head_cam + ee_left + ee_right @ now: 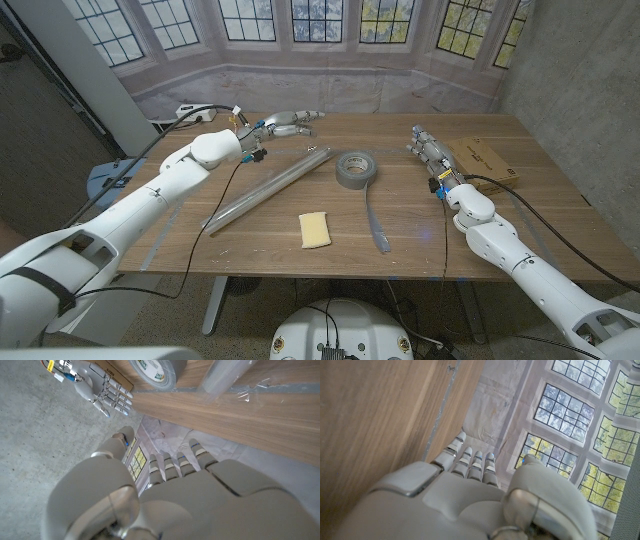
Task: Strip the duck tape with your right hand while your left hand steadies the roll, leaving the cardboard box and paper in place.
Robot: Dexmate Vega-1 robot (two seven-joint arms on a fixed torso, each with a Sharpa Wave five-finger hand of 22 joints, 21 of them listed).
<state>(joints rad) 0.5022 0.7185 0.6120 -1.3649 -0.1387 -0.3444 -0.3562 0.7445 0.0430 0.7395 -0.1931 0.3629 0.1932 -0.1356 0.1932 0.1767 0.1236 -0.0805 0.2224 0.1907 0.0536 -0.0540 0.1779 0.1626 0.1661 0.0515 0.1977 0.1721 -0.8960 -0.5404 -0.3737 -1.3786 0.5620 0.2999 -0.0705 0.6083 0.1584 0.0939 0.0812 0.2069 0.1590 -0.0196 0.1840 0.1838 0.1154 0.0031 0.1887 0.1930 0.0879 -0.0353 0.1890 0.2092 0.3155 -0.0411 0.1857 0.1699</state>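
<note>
While the left hand is moving and the right hand is waiting, both with straight, close-set fingers holding nothing, the left hand (pixel 284 124) and right hand (pixel 426 146) are flanking the tape roll (pixel 356 168), so reaching it seems next.

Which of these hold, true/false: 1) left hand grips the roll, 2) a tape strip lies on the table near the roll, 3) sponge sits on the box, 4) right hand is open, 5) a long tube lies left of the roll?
1) False. The left hand is near the table's far edge, apart from the roll, holding nothing.
2) True. The strip runs from the roll toward the table's near edge.
3) False. The sponge lies on the table; the box is at the far right.
4) True. The right hand holds nothing, fingers extended.
5) True. The tube lies diagonally.
</note>
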